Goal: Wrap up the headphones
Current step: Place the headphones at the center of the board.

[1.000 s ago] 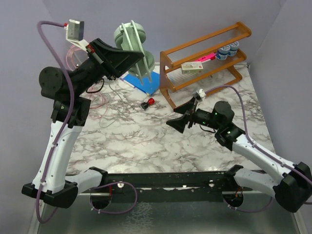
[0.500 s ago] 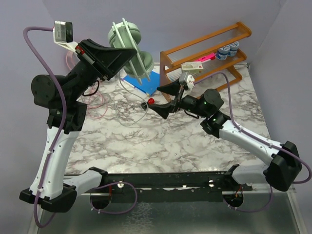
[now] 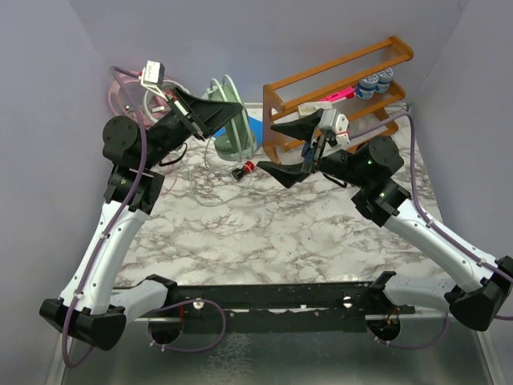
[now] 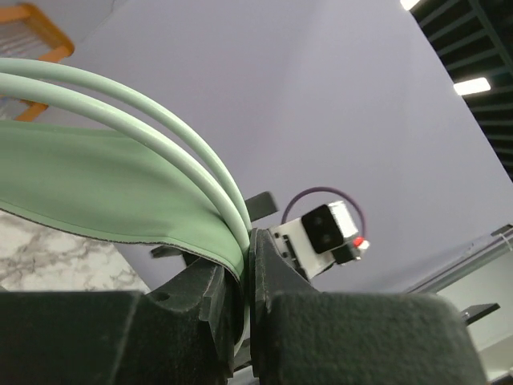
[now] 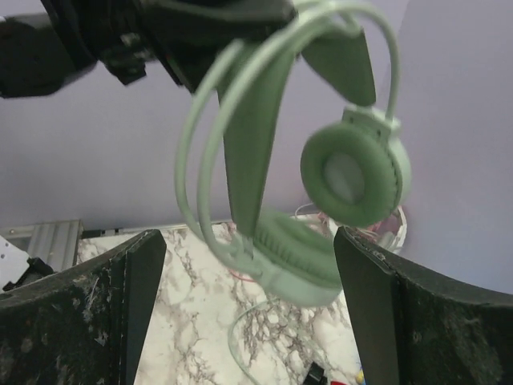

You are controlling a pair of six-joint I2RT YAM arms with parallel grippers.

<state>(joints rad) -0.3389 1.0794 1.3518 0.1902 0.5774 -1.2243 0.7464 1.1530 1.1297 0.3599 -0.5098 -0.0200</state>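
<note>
The mint green headphones (image 3: 231,120) hang in the air at the back of the table, and my left gripper (image 3: 216,112) is shut on their headband (image 4: 120,184). In the left wrist view the band's two thin rails run between the jaws of my left gripper (image 4: 247,261). The padded cups (image 5: 353,172) dangle below the band, and the thin green cable (image 5: 240,337) trails onto the marble. My right gripper (image 3: 269,147) is open just right of the cups and faces them, with nothing between its fingers (image 5: 140,297). A coil of pink cable (image 5: 391,224) lies behind, partly hidden.
A wooden rack (image 3: 337,88) stands at the back right with small items on its shelves. A small red-and-black object (image 3: 244,168) lies on the marble below the headphones. A blue flat thing (image 3: 255,127) sits by the rack. Pink cable loops (image 3: 116,92) lie at the back left.
My left arm has swung right and down, carrying the mint green headphones toward the centre. My right gripper has risen and moved left toward them, staying open.
</note>
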